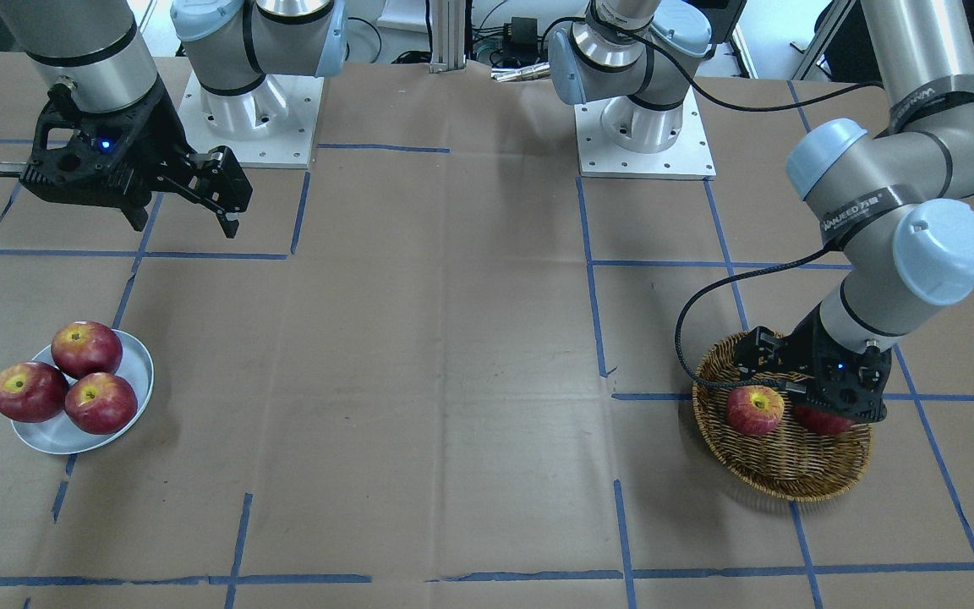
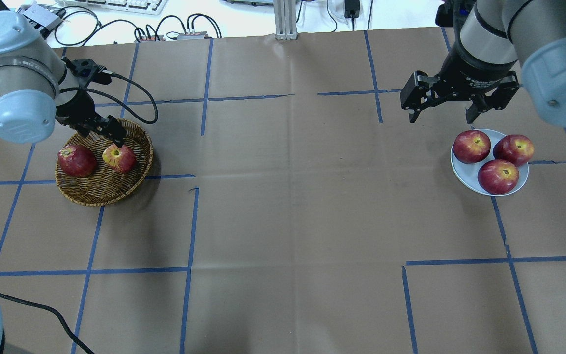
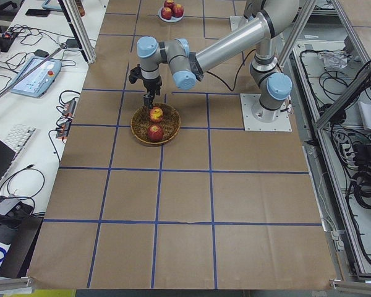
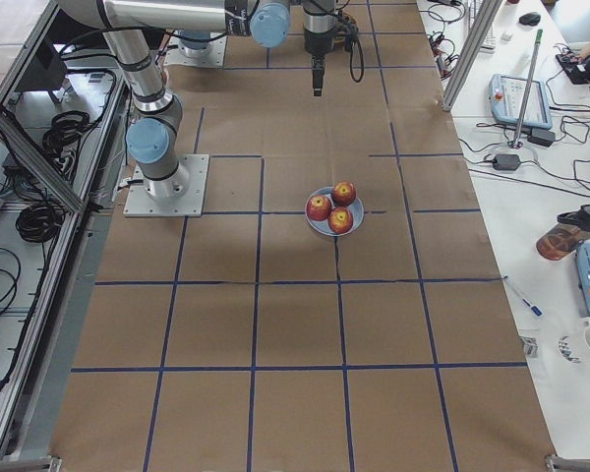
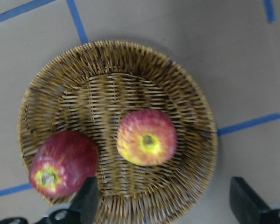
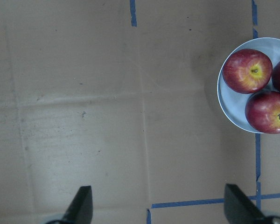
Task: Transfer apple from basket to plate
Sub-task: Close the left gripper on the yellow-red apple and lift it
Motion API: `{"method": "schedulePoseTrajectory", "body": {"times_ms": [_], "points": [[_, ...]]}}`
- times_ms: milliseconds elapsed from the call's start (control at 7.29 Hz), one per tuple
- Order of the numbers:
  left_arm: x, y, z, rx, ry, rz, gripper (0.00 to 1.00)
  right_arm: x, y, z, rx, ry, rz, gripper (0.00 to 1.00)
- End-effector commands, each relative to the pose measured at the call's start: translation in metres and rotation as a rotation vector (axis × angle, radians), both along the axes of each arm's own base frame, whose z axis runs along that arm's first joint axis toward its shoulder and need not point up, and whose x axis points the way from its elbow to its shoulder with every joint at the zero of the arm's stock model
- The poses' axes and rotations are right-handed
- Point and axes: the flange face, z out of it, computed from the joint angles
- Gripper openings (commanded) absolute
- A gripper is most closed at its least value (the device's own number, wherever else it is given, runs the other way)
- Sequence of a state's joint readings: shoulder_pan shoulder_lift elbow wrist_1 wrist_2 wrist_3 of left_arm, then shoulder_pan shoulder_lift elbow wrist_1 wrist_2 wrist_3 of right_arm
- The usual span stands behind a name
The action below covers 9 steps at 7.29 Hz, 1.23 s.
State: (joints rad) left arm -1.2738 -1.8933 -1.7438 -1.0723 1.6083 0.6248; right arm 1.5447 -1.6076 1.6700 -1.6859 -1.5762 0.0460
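your left hand (image 5: pixel 164 191) hangs released over the basket (image 5: pixel 186 88), the apple (image 5: pixel 147 137) lying mid-basket near a dark apple (image 5: pixel 63 163), so a skewed close could roll it away, and the plate (image 1: pixel 47 433), holding three apples (image 1: pixel 85 348), leaves it little room to settle.

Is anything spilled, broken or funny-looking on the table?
Nothing is spilled or broken. The plate is crowded, though, and one apple pokes out over its rim. In the basket, the dark apple leans tipped against the edge, while the pinkish apple sits upright.
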Motion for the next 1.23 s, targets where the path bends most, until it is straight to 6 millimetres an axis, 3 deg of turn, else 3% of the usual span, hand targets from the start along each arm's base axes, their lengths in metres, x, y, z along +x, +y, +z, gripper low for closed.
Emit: {"method": "schedulePoseTrajectory", "body": {"times_ms": [0,685,823,1097], "points": [[0.002,-0.003,-0.028,0.030,0.011,0.007,0.99,0.000,0.001,0.000,-0.001,-0.001,0.000,1.00],[0.008,-0.015,-0.089,0.055,0.014,0.036,0.98,0.000,0.000,0.001,-0.003,0.001,0.000,1.00],[0.008,-0.015,-0.091,0.057,0.017,0.045,0.76,0.000,0.000,0.001,-0.003,0.001,0.000,1.00],[0.008,-0.013,-0.092,0.064,0.011,0.045,0.54,0.001,0.000,0.001,-0.003,0.001,0.001,1.00]]}}
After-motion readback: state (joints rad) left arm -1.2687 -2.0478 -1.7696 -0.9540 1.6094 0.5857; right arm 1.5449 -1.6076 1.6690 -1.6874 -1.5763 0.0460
